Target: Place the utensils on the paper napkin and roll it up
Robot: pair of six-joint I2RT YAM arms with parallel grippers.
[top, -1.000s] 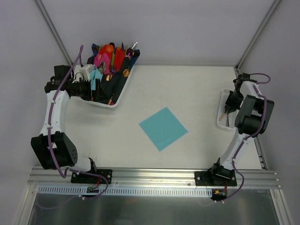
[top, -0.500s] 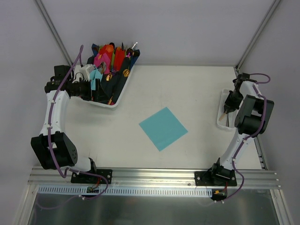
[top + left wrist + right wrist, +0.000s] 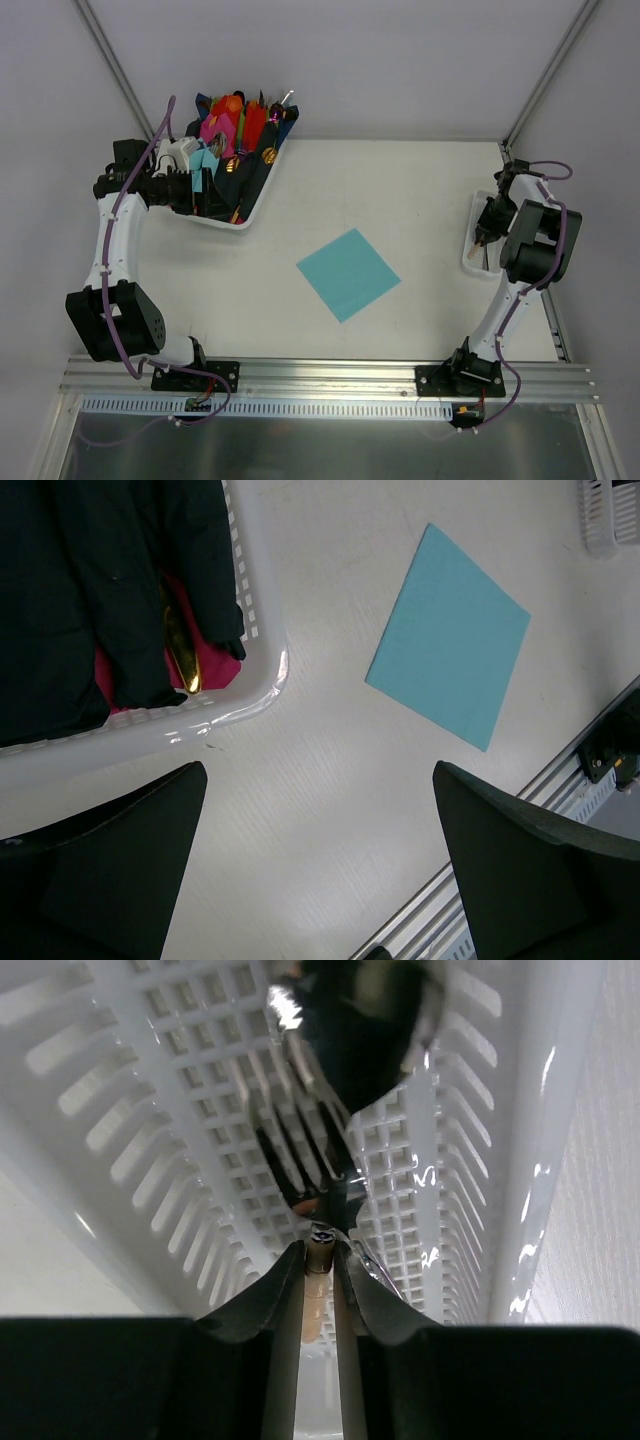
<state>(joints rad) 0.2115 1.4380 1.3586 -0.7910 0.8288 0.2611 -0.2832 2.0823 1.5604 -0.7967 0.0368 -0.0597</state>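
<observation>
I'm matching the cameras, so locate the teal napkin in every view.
Top external: teal napkin lies flat, mid-picture.
Left wrist: upper right of centre.
Right wrist: not in it.
Shared landmark: small white slotted tray, right edge in top external, top right corner in left wrist, filling right wrist.

Place: a robotics lab, a closed test cell built round one bench.
Walls: plain pale panels [image 3: 400,60] shut the bench in at 9, 12 and 3 o'clock.
Frame: slim aluminium struts [image 3: 110,62] run along the panel joints at 11 and 1 o'clock.
Table: a bare off-white top [image 3: 400,180].
Rail: a slotted aluminium rail [image 3: 330,372] along the 6 o'clock edge.
Arms: the left arm [image 3: 112,240] at 8 o'clock and the right arm [image 3: 530,255] at 4 o'clock, white with black joints and purple cables, both bolted to the rail.
Electronics: a small wired circuit board [image 3: 195,404] below the left base.
Bins: a white perforated basket [image 3: 225,222] at 11 o'clock, a small white tray [image 3: 470,225] at 3 o'clock.
</observation>
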